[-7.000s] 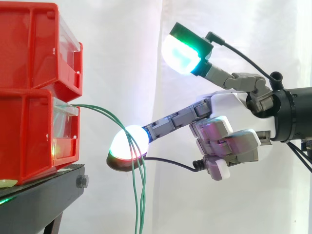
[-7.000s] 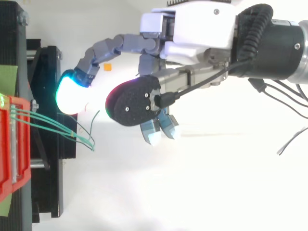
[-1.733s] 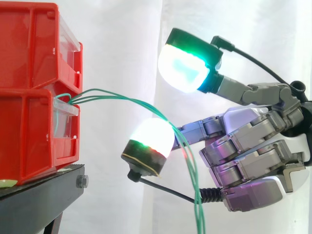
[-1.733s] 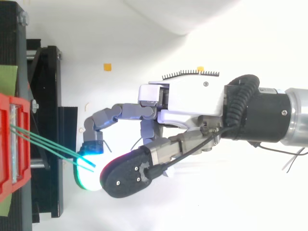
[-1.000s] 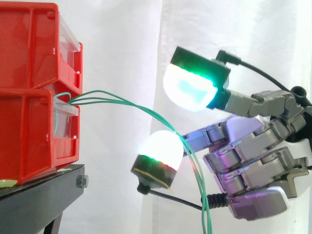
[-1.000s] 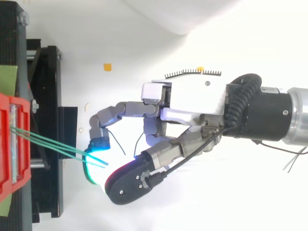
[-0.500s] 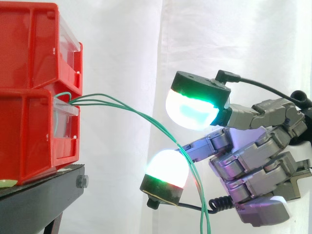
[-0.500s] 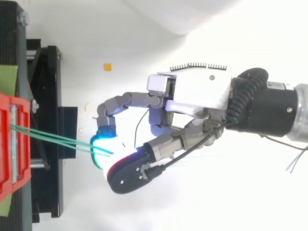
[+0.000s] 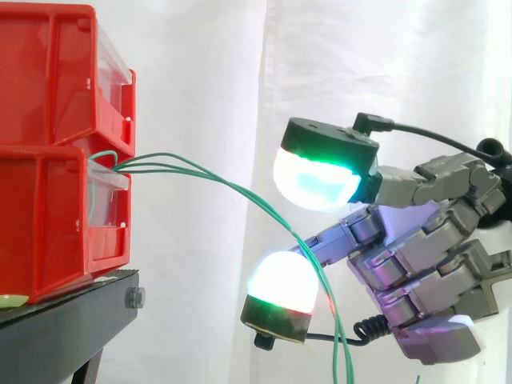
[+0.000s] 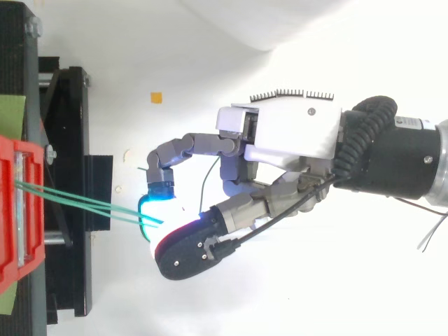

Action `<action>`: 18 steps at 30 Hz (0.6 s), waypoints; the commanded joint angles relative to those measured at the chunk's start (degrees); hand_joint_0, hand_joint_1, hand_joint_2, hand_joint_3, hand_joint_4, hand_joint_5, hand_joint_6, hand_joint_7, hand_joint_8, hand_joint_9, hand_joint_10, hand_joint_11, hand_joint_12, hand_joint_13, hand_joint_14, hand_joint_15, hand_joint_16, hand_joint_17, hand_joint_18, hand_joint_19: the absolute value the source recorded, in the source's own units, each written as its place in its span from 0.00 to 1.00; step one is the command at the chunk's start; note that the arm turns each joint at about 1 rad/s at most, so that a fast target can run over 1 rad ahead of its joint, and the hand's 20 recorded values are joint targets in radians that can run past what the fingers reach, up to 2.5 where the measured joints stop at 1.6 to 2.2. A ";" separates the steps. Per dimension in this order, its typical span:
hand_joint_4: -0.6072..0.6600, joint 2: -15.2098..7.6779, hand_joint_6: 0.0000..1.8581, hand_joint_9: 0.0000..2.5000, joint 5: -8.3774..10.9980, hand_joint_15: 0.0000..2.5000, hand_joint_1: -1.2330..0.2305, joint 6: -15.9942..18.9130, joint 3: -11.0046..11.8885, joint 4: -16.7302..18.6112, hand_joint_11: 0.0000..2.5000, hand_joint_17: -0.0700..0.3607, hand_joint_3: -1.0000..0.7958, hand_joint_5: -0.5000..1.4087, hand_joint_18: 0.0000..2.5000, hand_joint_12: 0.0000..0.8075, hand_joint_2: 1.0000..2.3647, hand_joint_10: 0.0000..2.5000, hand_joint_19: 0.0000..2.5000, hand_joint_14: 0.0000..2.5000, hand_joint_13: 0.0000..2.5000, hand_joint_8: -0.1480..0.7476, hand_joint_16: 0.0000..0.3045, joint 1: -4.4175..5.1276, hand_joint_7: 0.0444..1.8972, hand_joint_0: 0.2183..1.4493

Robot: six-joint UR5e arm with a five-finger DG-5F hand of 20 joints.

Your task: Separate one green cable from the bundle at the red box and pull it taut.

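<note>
In the side view, two red bins are stacked on the black stand point(image 9: 72, 320) at the left. The green cables point(image 9: 240, 192) come out of the clear front of the lower red bin point(image 9: 48, 216). They bend to the right and downward in a loose curve, not stretched. The hand point(image 9: 424, 272) is at the right. One pad point(image 9: 316, 180) glows green and white above, another pad point(image 9: 280, 284) glows white below, and there is a clear gap between them. The cables lie together across the lower finger and hang down in front of it. The other fingers are folded to the palm.

In the top view, the green cables point(image 10: 84, 203) run from the red bin point(image 10: 7, 210) over the stand point(image 10: 70, 140) to the cyan pad point(image 10: 157, 210) of the hand point(image 10: 294, 136).
</note>
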 commanded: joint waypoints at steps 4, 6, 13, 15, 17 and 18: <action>0.65 -0.02 0.27 0.87 0.00 0.44 0.56 -0.43 1.24 -1.68 0.41 0.58 0.28 0.31 0.76 0.28 0.00 1.00 0.17 1.00 0.66 0.34 0.26 0.03 0.57 0.15; 0.65 -0.02 0.27 0.88 0.00 0.43 0.58 -0.52 1.68 -2.21 0.43 0.59 0.28 0.31 0.76 0.29 0.00 1.00 0.17 1.00 0.66 0.36 0.27 0.03 0.56 0.14; 0.65 -0.02 0.27 0.87 0.18 0.40 0.70 -0.87 2.73 -3.26 0.55 0.63 0.28 0.31 0.66 0.38 0.00 0.88 0.10 1.00 0.62 0.36 0.30 -0.06 0.53 0.13; 0.63 0.07 0.27 0.87 0.26 0.38 0.70 -0.96 2.73 -3.44 0.56 0.58 0.28 0.31 0.58 0.38 0.00 0.80 0.11 1.00 0.59 0.38 0.26 0.03 0.57 0.17; 0.60 0.07 0.27 0.87 0.26 0.38 0.68 -0.96 2.73 -3.44 0.58 0.54 0.28 0.32 0.52 0.37 0.00 0.75 0.12 1.00 0.56 0.37 0.24 0.03 0.60 0.20; 0.59 -0.02 0.27 0.88 0.26 0.38 0.64 -0.96 2.73 -3.44 0.60 0.51 0.28 0.32 0.49 0.36 0.00 0.72 0.13 1.00 0.55 0.37 0.22 -0.06 0.62 0.22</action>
